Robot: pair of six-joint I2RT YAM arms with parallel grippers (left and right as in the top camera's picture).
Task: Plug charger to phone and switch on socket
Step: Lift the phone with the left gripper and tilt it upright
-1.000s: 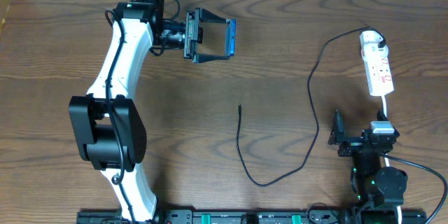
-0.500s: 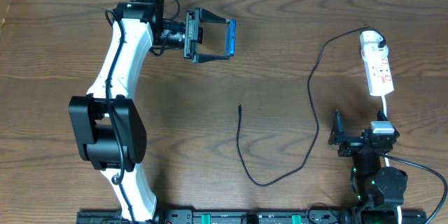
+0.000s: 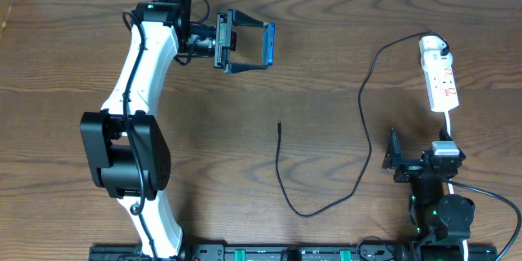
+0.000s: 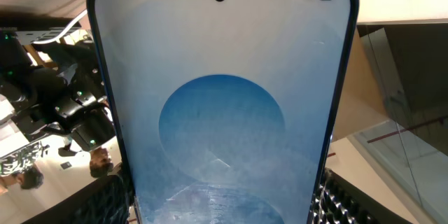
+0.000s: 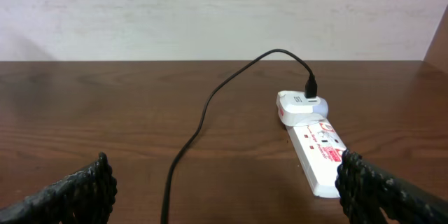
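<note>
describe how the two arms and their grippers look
The left arm has white links, black joint housings and a thin black cable along it. The right arm is mostly black with a white wrist block. The left gripper and right gripper are black with ribbed fingers.

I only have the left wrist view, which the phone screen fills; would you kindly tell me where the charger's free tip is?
Observer: The charger tip lies loose on the table, apart from the phone clamped in the left gripper.
Operator: Thank you; is the other end plugged in?
Observer: Yes, the white plug head sits in the socket.
Operator: And the right gripper?
Observer: The right gripper is open and empty, facing the socket.
</note>
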